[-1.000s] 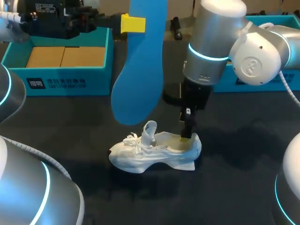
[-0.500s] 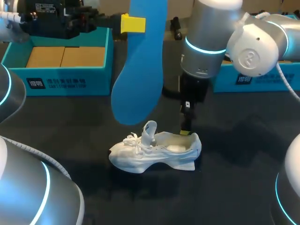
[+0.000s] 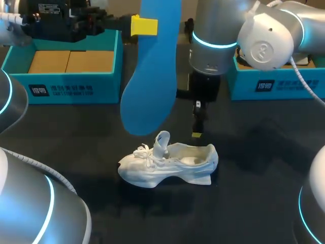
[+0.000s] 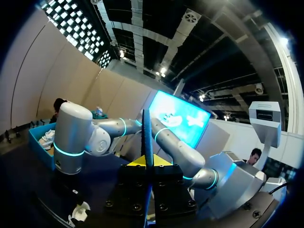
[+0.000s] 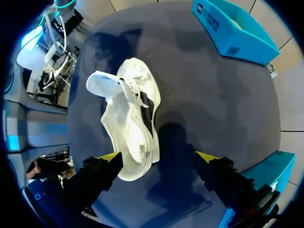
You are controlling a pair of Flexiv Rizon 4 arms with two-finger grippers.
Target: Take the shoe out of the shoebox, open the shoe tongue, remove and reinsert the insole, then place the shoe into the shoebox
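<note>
Blue insole [image 3: 150, 76] clamped high in left gripper [image 3: 143, 25].
Right gripper [image 5: 159, 156] pointing straight down, spread wide, empty, over heel of white shoe [image 5: 130, 114].

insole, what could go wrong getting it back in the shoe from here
1. The insole hangs from the left end effector, pinched at one end only. Its long free end could swing or bend and miss the opening.
2. The shoe lies loose on the table. The open right end effector is above its heel, not holding it, so a push from the insole could slide or tip it.
3. The raised tongue could flop back over the opening.
</note>
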